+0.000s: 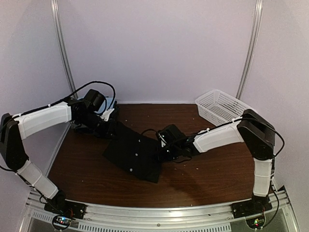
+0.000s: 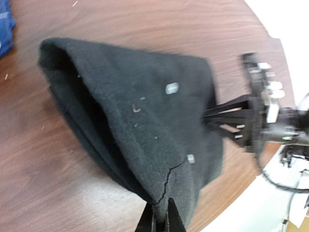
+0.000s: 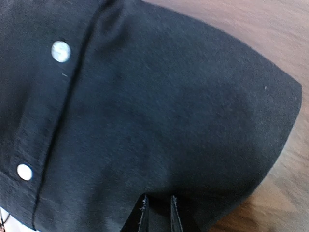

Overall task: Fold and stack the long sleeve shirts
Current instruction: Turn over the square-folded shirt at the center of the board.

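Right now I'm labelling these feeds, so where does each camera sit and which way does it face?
Top: above and behind the robot, looking down at the table, black shirt and basket; left arm and right arm show.
Left wrist: on the left arm, looking along the shirt; left pincer at bottom, right pincer opposite.
Right wrist: close over the shirt's buttons; only the right pincer shows.
Shared: all three show the shirt.

Top view's no help on the grips: both sets of jaws vanish into the black shirt [image 1: 135,152], dark on dark. The blue shirt [image 1: 110,103] at the bench's [image 1: 203,179] far left corner is mostly behind the left arm [image 1: 46,120]. The right gripper [image 2: 212,121] is blurred in the left wrist view, so I can't tell if it's pinching cloth. The right wrist view crops the black shirt at top and left.
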